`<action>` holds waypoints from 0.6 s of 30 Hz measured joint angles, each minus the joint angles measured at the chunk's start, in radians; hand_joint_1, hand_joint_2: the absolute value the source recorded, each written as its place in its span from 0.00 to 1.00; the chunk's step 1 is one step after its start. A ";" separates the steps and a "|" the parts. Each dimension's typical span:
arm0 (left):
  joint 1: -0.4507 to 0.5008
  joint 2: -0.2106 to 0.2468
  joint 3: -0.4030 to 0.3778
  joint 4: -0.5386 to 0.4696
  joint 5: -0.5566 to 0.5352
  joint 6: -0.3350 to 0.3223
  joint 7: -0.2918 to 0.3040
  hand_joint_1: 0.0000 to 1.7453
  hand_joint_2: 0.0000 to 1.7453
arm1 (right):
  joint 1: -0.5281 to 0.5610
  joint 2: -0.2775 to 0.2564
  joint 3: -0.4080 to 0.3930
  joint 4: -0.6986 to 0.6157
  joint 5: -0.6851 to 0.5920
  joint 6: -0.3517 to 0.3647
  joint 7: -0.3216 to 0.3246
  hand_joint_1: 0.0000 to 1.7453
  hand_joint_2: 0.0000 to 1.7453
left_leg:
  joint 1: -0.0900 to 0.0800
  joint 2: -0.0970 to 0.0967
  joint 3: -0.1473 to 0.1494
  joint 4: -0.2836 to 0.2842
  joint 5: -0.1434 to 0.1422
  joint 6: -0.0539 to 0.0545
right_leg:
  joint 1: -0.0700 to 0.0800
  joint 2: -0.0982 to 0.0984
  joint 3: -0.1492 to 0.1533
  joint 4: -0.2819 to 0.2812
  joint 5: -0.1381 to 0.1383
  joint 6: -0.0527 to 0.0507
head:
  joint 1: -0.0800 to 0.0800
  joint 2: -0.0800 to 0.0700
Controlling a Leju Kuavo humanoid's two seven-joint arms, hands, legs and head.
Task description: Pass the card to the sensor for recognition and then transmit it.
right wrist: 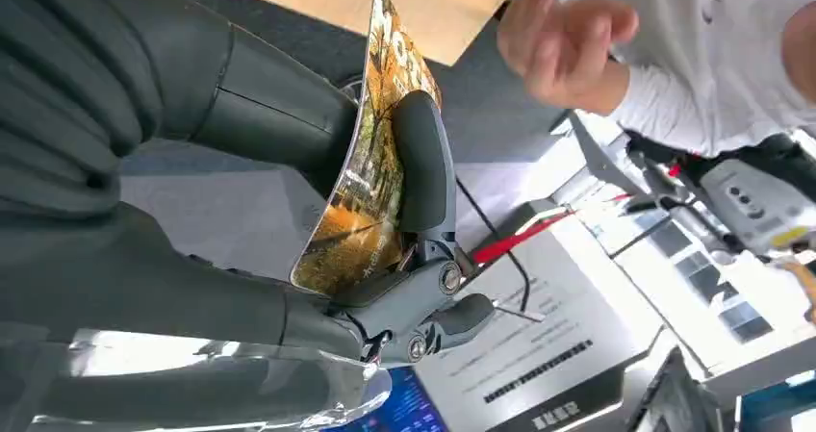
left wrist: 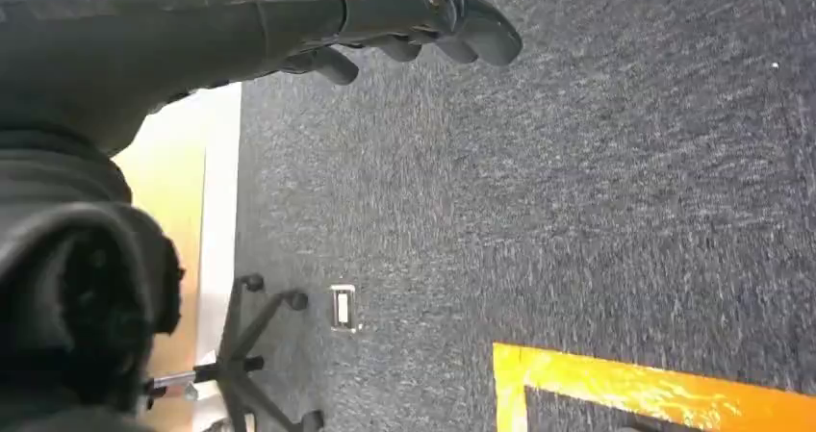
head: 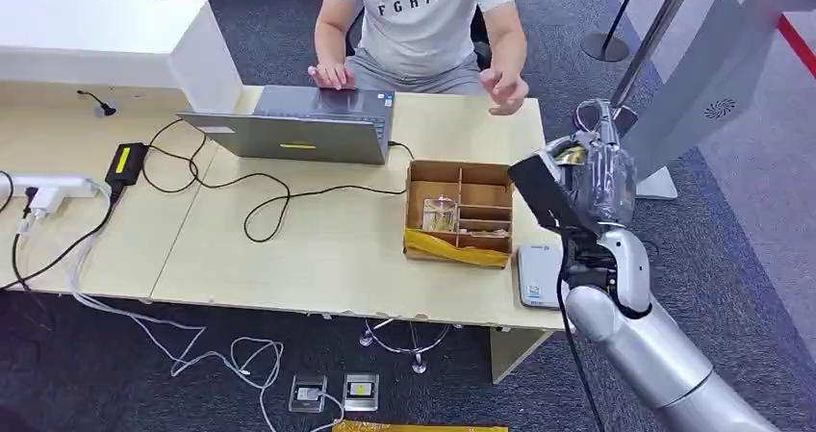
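Maybe the card [right wrist: 370,177] slips out, because the right hand [right wrist: 289,191] only pinches it between the thumb [right wrist: 423,167] and the fingers, and it bends. It could also fall if the person's hand [right wrist: 563,42], just beyond the card, grabs too late. The card is thin, shiny and curved, with an orange and yellow picture. The left hand [left wrist: 404,23] hangs over the carpet with fingers open, holding nothing.

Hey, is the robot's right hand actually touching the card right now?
Touching. The right wrist view shows the card bent between the right robot hand's thumb and fingers.
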 joint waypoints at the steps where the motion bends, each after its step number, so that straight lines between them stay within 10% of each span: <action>1: 0.000 0.000 0.001 0.000 0.000 0.000 0.000 0.00 0.00 | 0.000 0.007 0.002 0.008 0.003 0.000 -0.004 1.00 1.00 | 0.000 0.000 0.000 0.000 0.000 0.000 | 0.000 0.000 0.000 0.000 0.000 0.000 | 0.000 0.000; 18: 0.001 0.002 0.020 0.003 -0.008 -0.045 0.005 0.00 0.00 | 0.036 0.056 -0.040 0.082 0.190 0.084 -0.010 1.00 1.00 | 0.000 0.000 0.000 0.000 0.000 0.000 | 0.000 0.000 0.000 0.000 0.000 0.000 | 0.000 0.000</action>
